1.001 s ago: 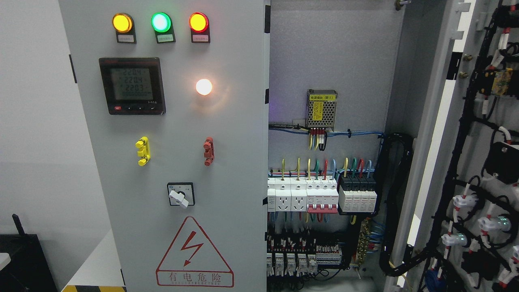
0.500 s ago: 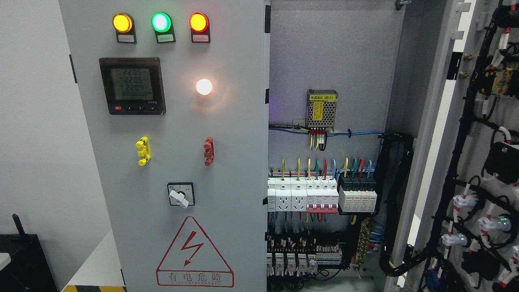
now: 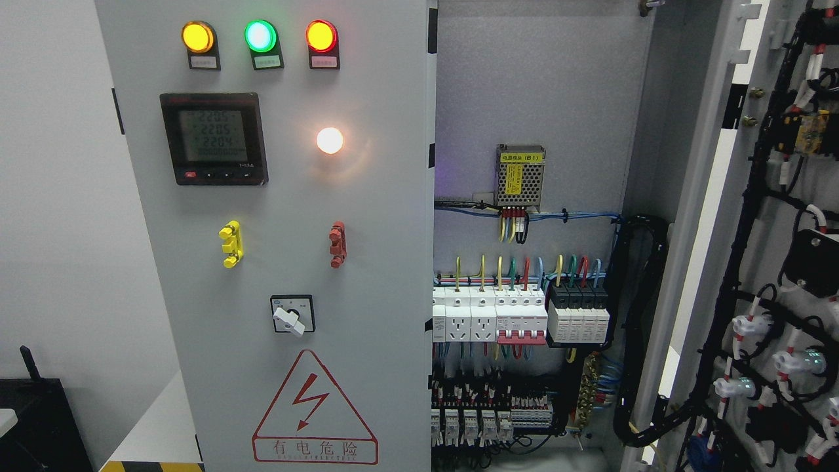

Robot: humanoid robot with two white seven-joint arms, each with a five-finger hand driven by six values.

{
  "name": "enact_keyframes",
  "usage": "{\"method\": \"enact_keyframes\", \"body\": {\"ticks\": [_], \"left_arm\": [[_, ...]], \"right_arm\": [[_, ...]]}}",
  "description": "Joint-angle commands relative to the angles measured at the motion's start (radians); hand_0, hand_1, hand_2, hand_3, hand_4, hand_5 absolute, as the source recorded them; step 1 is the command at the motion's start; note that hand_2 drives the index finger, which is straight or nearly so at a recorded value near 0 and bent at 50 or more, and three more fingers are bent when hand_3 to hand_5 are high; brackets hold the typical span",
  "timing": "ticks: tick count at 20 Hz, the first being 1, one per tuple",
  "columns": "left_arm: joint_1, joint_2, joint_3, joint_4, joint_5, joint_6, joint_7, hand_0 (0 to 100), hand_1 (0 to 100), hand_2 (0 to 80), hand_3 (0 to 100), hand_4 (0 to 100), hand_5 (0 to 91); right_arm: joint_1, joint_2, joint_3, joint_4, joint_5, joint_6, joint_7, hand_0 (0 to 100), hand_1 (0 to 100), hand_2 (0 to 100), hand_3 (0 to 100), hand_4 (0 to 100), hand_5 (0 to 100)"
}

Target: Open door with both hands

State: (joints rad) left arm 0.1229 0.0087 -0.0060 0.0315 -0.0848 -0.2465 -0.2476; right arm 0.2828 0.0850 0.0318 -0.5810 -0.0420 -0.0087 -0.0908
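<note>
Oddly, neither robot hand shows in the head view, so whether either one is wide, narrow or holding anything cannot be told, and places cannot be given relative to it. The right door (image 3: 780, 262) stands swung wide at the picture's right, its wired back facing in, baring the breakers (image 3: 518, 314) and the power supply (image 3: 520, 174) inside. The left door (image 3: 275, 262), with its lamps, meter (image 3: 214, 138) and rotary switch (image 3: 292, 314), looks shut or nearly so. If it is next, I would take its free edge by the gap and pull along the hinge arc, fingers clear of the live wiring.
</note>
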Motion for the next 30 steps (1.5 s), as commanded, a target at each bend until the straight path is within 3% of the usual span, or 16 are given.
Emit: {"method": "enact_keyframes", "body": {"ticks": [1, 4, 8, 13, 17, 20, 30], "left_arm": [[0.0, -0.015, 0.01, -0.024, 0.059, -0.002, -0.001, 12, 39, 0.0, 0, 0, 0.0], [-0.002, -0.015, 0.018, -0.036, 0.06, -0.005, -0.001, 12, 39, 0.0, 0, 0, 0.0], [-0.012, -0.019, 0.052, -0.042, 0.06, -0.007, -0.001, 12, 39, 0.0, 0, 0, 0.0], [-0.012, -0.026, 0.052, -0.042, 0.057, -0.008, -0.001, 12, 39, 0.0, 0, 0, 0.0], [-0.014, -0.036, 0.052, -0.044, 0.057, -0.008, -0.001, 12, 39, 0.0, 0, 0, 0.0], [-0.017, -0.038, 0.052, -0.044, 0.057, -0.008, -0.001, 12, 39, 0.0, 0, 0, 0.0], [-0.02, -0.041, 0.052, -0.044, 0.056, -0.008, -0.001, 12, 39, 0.0, 0, 0, 0.0]], "right_arm": [[0.114, -0.053, 0.032, -0.5, -0.001, -0.019, 0.003, 12, 39, 0, 0, 0, 0], [0.208, -0.091, 0.094, -0.704, -0.001, -0.062, 0.032, 12, 39, 0, 0, 0, 0], [0.324, -0.1, 0.102, -0.897, -0.001, -0.092, 0.091, 12, 39, 0, 0, 0, 0], [0.374, -0.11, 0.106, -0.951, -0.003, -0.276, 0.089, 12, 39, 0, 0, 0, 0], [0.44, -0.137, 0.186, -1.055, -0.007, -0.301, 0.094, 12, 39, 0, 0, 0, 0], [0.484, -0.145, 0.237, -1.126, -0.007, -0.37, 0.094, 12, 39, 0, 0, 0, 0], [0.457, -0.146, 0.284, -1.215, -0.007, -0.583, 0.095, 12, 39, 0, 0, 0, 0]]}}
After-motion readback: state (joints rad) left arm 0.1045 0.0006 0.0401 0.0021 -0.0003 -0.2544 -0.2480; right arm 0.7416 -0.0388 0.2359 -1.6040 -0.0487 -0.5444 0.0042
